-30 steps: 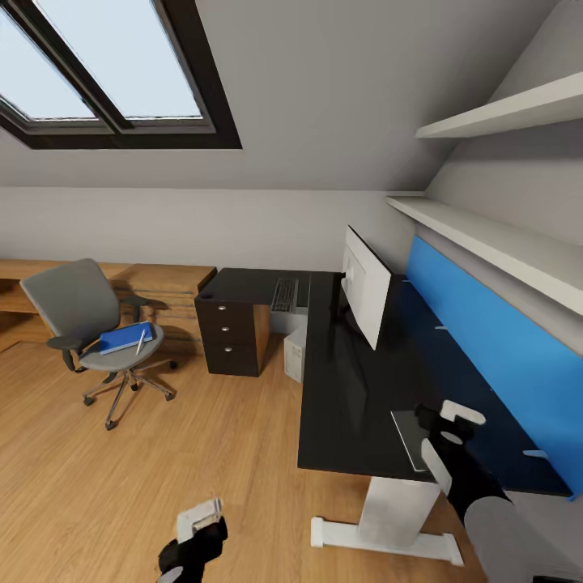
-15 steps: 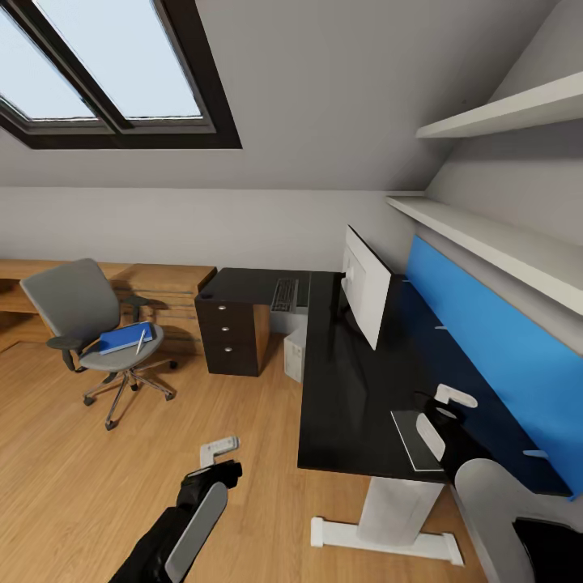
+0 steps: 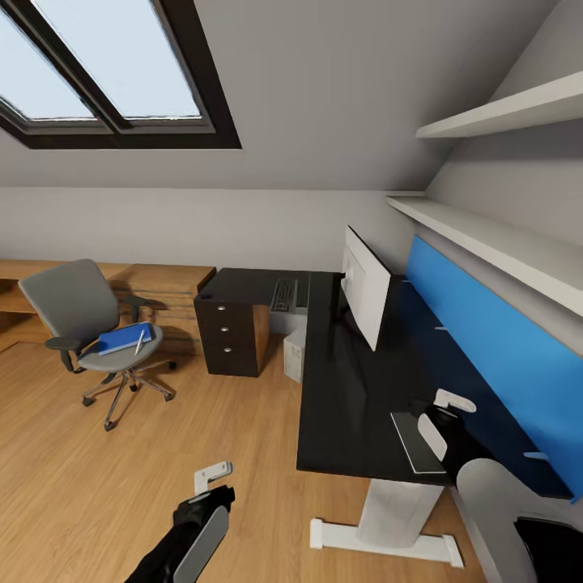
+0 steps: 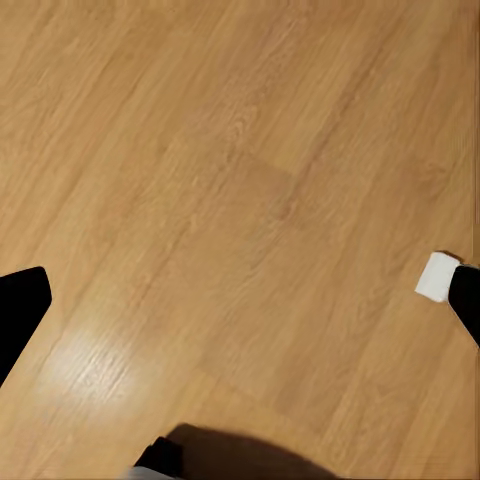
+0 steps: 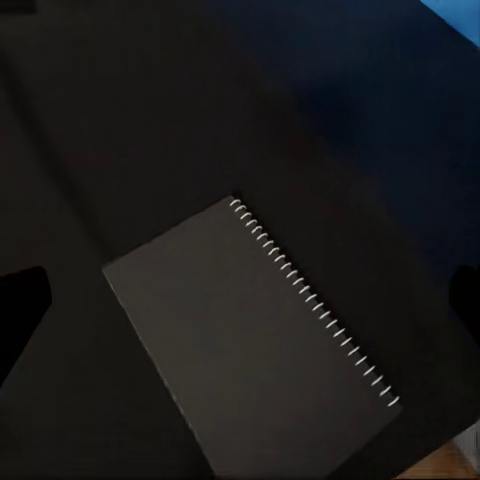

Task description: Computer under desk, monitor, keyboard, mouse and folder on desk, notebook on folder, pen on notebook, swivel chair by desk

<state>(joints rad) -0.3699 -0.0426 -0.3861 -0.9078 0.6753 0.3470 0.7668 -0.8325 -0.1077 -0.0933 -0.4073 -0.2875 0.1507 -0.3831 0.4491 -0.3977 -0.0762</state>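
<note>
Head view: I look over the black desk (image 3: 348, 380) with its blue back panel (image 3: 486, 340) on my right side and the wooden floor (image 3: 97, 486) on my left side.
Right gripper: my right gripper (image 3: 437, 413) hangs over the near end of the desk, above the notebook (image 3: 414, 441); its fingers stand wide apart and hold nothing.
Notebook: it lies flat near the front corner of the desk, dark grey; the right wrist view shows its white spiral edge (image 5: 310, 300).
Left gripper: my left gripper (image 3: 212, 474) is low over the floor, beside the desk's near edge; in the left wrist view the fingers are spread wide, with bare floor (image 4: 240, 200) between them.
Monitor: the monitor (image 3: 364, 295) stands upright toward the far end of the desk.
Keyboard: the keyboard (image 3: 284, 295) lies at the far corner of the desk, above the drawer unit (image 3: 231, 336).
Computer: the computer (image 3: 295, 355) stands under the desk.
Swivel chair: the swivel chair (image 3: 89, 332) is well apart from the desk; the blue folder (image 3: 123, 338) lies on its seat with the pen (image 3: 140, 342) on top.
</note>
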